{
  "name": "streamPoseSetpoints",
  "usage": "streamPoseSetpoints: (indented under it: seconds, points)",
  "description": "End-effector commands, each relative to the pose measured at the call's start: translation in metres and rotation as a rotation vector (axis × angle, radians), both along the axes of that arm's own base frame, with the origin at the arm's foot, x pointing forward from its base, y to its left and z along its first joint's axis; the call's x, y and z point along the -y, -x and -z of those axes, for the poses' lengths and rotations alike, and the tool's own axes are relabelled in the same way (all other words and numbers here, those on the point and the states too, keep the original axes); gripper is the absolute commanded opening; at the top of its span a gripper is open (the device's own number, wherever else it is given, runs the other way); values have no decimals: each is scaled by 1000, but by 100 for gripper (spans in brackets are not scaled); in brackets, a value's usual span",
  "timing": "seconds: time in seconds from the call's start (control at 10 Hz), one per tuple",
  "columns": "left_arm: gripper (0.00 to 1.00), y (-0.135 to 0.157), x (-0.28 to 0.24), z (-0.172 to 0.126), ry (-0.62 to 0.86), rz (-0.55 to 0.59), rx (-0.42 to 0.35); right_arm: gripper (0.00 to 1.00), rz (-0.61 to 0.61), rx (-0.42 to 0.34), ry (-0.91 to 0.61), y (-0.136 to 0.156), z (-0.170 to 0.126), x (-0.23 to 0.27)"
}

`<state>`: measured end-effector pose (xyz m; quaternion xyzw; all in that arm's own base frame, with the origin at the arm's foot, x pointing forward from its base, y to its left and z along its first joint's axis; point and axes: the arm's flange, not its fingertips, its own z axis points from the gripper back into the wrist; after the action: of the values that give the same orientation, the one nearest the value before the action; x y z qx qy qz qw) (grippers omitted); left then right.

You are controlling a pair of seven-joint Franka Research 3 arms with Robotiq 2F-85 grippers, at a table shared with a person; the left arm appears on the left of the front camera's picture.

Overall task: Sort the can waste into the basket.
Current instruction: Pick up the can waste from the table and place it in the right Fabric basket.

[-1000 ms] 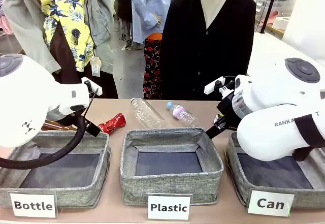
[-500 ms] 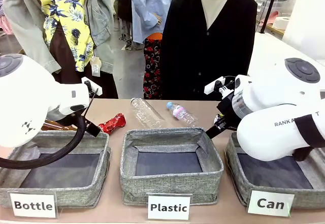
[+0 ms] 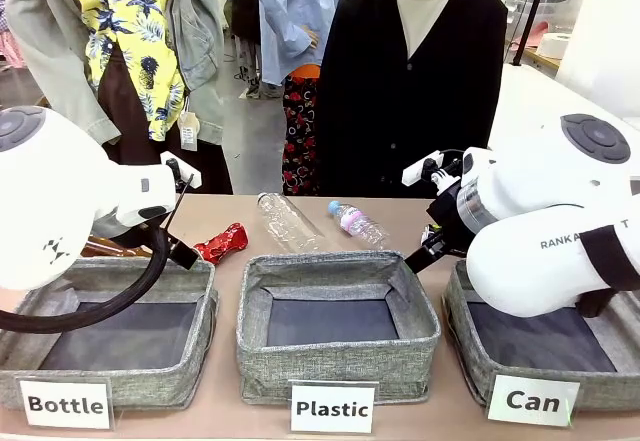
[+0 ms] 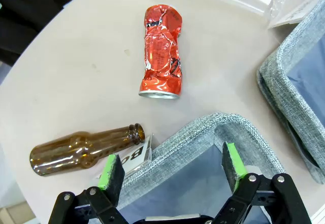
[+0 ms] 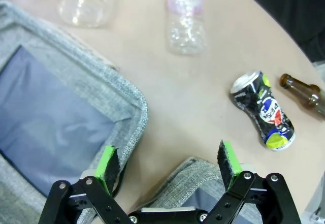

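A shiny red crushed can (image 4: pixel 161 52) lies on the table beyond my left gripper (image 4: pixel 172 164), which hangs open and empty over the back corner of the "Bottle" bin (image 4: pixel 203 130). The same red can (image 3: pixel 222 242) lies behind that bin in the front view. A dark crushed can (image 5: pixel 263 109) with green and yellow markings lies on the table ahead and to the right of my right gripper (image 5: pixel 168 165), also open and empty. The "Can" basket (image 3: pixel 462 333) stands at the front right, under my right arm; its rim (image 5: pixel 189 176) lies just below the right fingers.
Brown glass bottles lie near each can (image 4: pixel 84 150) (image 5: pixel 304 93). Two clear plastic bottles (image 3: pixel 288 219) (image 3: pixel 357 223) lie behind the "Plastic" bin (image 3: pixel 255 346). A person in a black cardigan (image 3: pixel 420 91) stands at the far side of the table.
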<state>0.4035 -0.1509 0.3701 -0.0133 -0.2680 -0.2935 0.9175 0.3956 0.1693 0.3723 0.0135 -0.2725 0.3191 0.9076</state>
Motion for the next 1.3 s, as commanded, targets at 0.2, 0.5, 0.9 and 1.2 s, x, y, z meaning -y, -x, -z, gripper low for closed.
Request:
streamPoseSetpoints:
  seconds: [0.2, 0.5, 0.9, 1.2]
  points:
    - [100, 49, -30, -75, 268, -100, 20, 100, 26, -121, -160, 39, -92, 30]
    - [100, 116, -79, -114, 577, 110, -150, 100, -31, -264, -503, 93, -154, 102]
    - [100, 118, -248, -84, 1063, 41, -202, 100, 153, -329, -1180, 102, -118, 269]
    - [100, 152, -270, -44, 1271, -123, -130, 100, 281, -298, -1322, 115, -91, 321]
